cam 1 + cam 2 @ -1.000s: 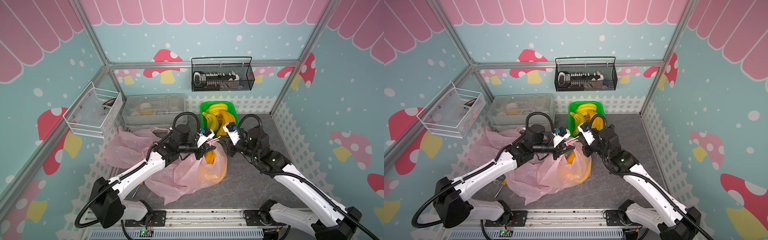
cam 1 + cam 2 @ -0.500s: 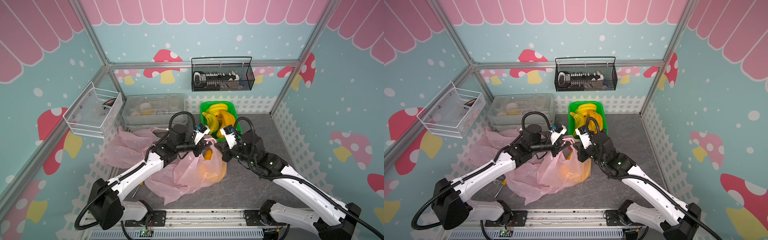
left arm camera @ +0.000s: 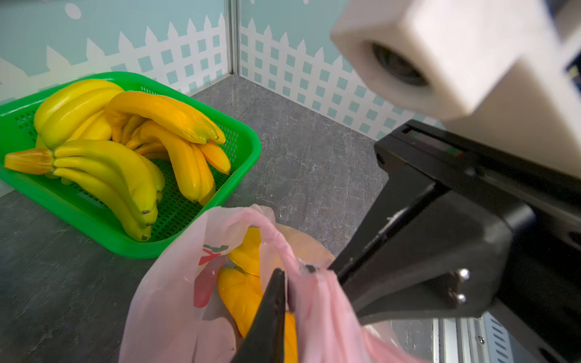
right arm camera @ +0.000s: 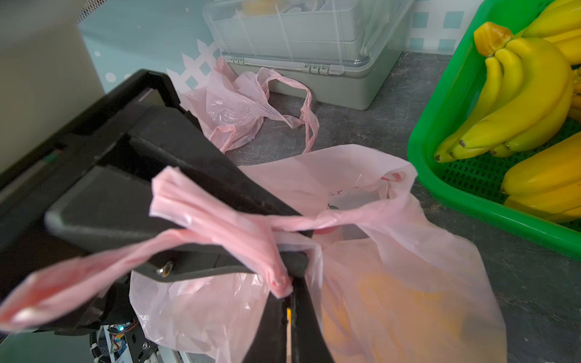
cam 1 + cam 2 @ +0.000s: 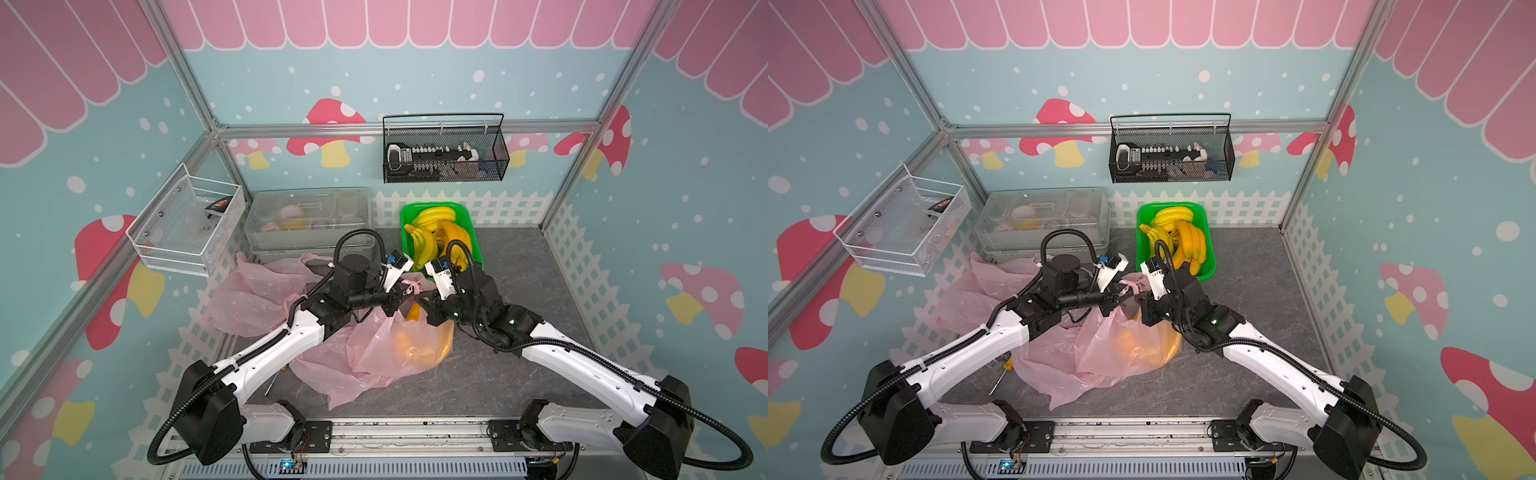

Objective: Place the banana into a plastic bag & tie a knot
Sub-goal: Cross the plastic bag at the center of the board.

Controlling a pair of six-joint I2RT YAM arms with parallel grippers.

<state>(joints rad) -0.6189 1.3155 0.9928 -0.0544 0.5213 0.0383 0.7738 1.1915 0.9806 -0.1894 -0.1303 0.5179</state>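
Observation:
A pink plastic bag (image 5: 399, 345) (image 5: 1129, 345) stands on the grey floor between my arms. A yellow banana (image 3: 245, 295) (image 5: 411, 309) shows inside it. Both grippers meet tip to tip just above the bag's mouth. My left gripper (image 5: 401, 293) (image 3: 286, 273) (image 4: 301, 248) is slightly open at a twisted bag handle (image 4: 220, 217), which drapes over its lower finger. My right gripper (image 5: 419, 297) (image 4: 291, 281) (image 3: 311, 268) is shut, pinching the end of a handle at its tips. In the left wrist view the bag hides one left finger.
A green basket (image 5: 478, 245) (image 3: 245, 163) holding bunches of bananas sits right behind the grippers. A clear lidded box (image 5: 307, 220) stands at the back left, and loose pink bags (image 5: 257, 295) lie in front of it. A white wire basket (image 5: 187, 224) and a black one (image 5: 444, 153) hang on the walls.
My right gripper has moved left and toward the front, so its tips now meet the left gripper's over the bag. The left gripper has shifted only slightly.

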